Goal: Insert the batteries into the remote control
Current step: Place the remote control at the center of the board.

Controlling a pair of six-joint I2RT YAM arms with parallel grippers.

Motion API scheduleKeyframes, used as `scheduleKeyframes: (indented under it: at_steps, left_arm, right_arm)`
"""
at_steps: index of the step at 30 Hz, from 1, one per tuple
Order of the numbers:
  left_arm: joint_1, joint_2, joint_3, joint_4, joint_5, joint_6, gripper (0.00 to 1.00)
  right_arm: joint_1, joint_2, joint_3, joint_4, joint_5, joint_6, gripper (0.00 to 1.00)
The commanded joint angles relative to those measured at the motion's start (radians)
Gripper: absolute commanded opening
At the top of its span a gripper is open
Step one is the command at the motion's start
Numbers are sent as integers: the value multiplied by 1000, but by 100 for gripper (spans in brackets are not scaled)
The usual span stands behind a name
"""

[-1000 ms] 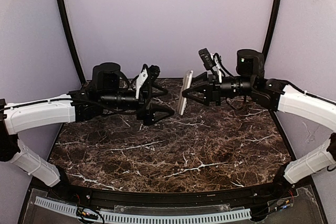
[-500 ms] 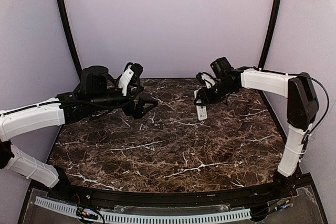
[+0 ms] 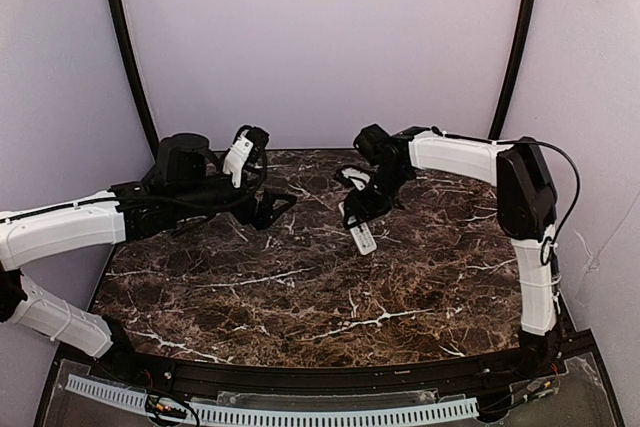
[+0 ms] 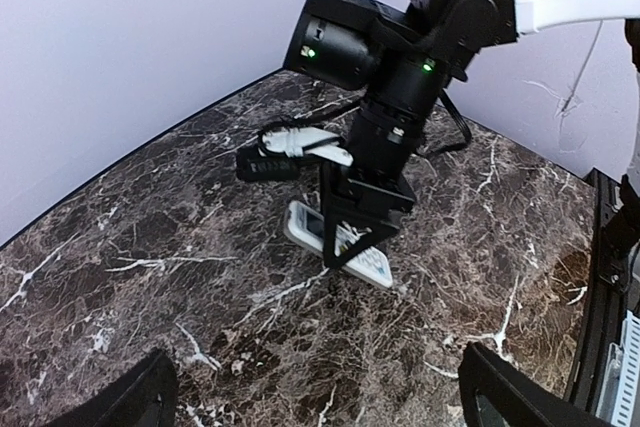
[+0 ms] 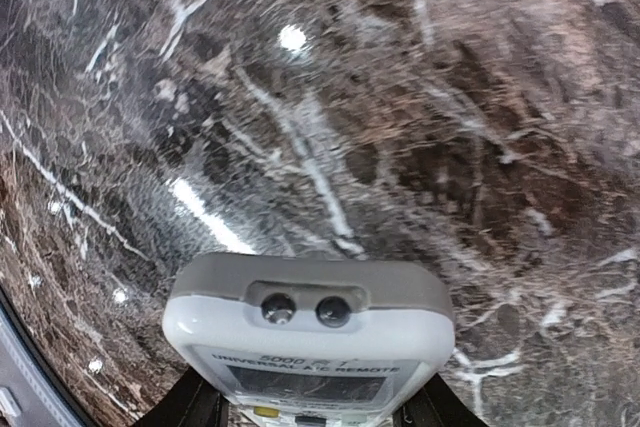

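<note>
Right tool (image 3: 356, 215) grips the remote control (image 3: 364, 240), white face up, low over the far middle of the marble counter (image 3: 300, 297). Left tool (image 3: 280, 209) hangs wide open and empty, just left of centre. No batteries in view, so whether they are loaded cannot be told.

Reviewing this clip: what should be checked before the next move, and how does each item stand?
1. Right gripper hold on the remote control: ok, jaws clamp its sides.
2. Left gripper free: ok, open and empty.
3. Battery recess reachable: not ok, the button face is up.
4. Batteries located: cannot tell, none in view.
5. Remote set down on the table: not yet, still in the right gripper.
</note>
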Motion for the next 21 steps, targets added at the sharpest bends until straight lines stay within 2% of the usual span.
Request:
scheduleKeyframes:
  at_steps: [1,6,14,21]
  left_arm:
    - [17,-29,-13,-24,-88,-33,99]
    - [23,-46,-23,-32,-122,-30,99]
    - [46,-117,-71,-15,-273,-59,99]
    - [53,-148,-101,7,-283,-64,99]
  right_arm:
    - [54,45,68,-85,-24,-22,31]
    - [115,117,154,-138,4,-27,31]
    - [165,211,253,-176,43,-18,31]
    - [180,241,281,-161,62,-2,32]
